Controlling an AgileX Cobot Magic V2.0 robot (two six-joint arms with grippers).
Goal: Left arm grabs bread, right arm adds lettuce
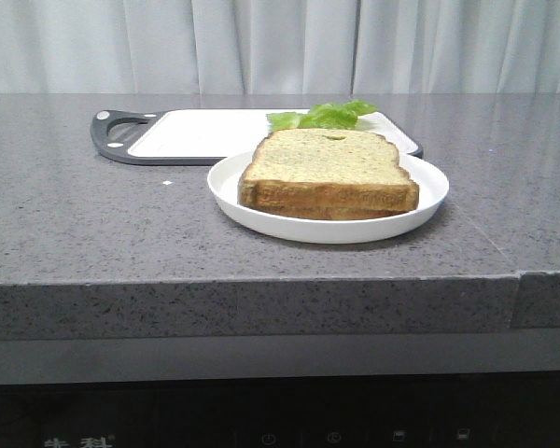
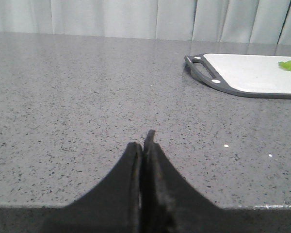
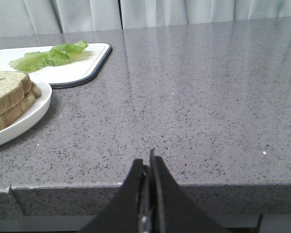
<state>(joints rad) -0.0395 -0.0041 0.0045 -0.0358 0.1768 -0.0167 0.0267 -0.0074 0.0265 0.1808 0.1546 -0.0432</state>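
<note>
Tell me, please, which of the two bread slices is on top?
The upper slice, with its speckled face exposed; the lower slice shows only its crust edge beneath, on the plate.

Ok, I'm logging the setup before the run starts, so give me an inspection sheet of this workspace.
Surface: grey speckled counter, dry.
Job's things: two stacked bread slices on white plate; lettuce on white cutting board behind the plate.
Clutter: nothing seen.
Grippers: left gripper and right gripper at the counter's near edge, jaws shut, empty.
Cables: nothing seen.
Surroundings: pale curtain behind.
</note>
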